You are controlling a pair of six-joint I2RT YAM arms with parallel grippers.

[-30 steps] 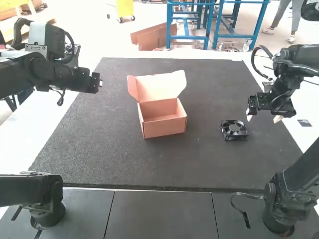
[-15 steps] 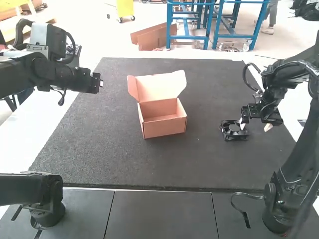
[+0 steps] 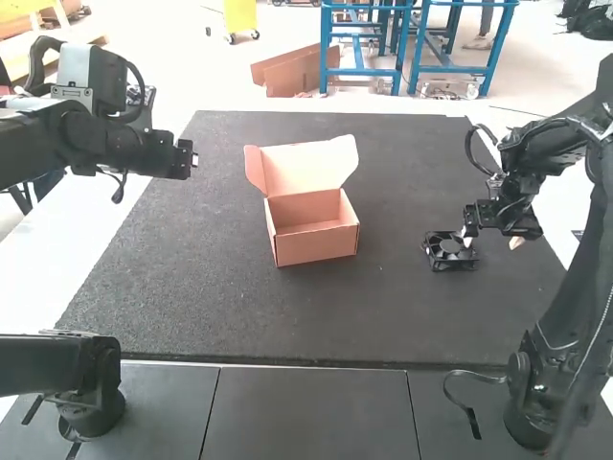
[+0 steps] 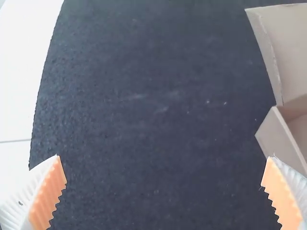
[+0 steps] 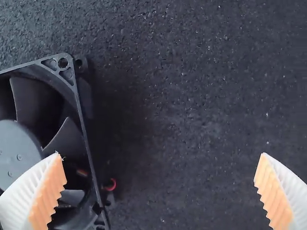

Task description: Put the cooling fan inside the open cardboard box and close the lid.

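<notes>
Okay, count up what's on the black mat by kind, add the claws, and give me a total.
box: 1
fan: 1
claws: 2, the left claw and the right claw
Total: 4

The box (image 3: 308, 216) in the middle of the high view is plain brown cardboard, dull and smooth. The mat (image 3: 192, 268) under it is black and rough, full of tiny grainy bumps (a bit like sandpaper). The fan (image 5: 29, 110) at the left of the right wrist view is black plastic, slightly shiny. The right gripper (image 5: 158, 191) has fingers (image 5: 21, 194) of white ribbed plastic with orange toothed pads (image 5: 268, 187).
</notes>
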